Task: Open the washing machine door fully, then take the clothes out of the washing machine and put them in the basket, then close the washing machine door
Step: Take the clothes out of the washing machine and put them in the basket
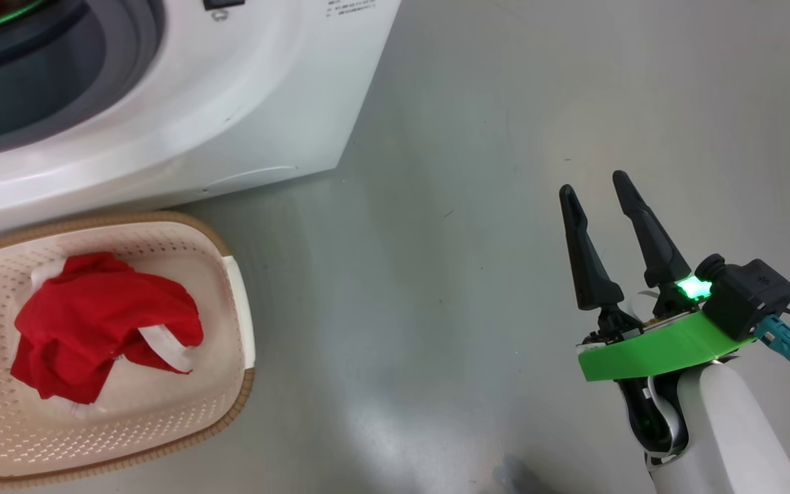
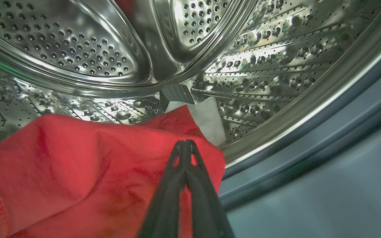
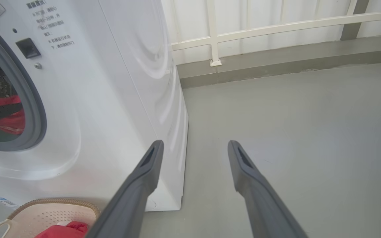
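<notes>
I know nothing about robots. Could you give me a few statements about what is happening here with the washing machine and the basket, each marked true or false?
1. The basket already holds a red garment. True.
2. The left gripper is spread wide open. False: its fingers are closed together, tips against the red cloth in the drum.
3. The right gripper is open and holds nothing. True.
4. The basket stands on top of the washing machine. False: it stands on the floor in front of it.
5. The drum is empty. False: red cloth lies inside it.
</notes>
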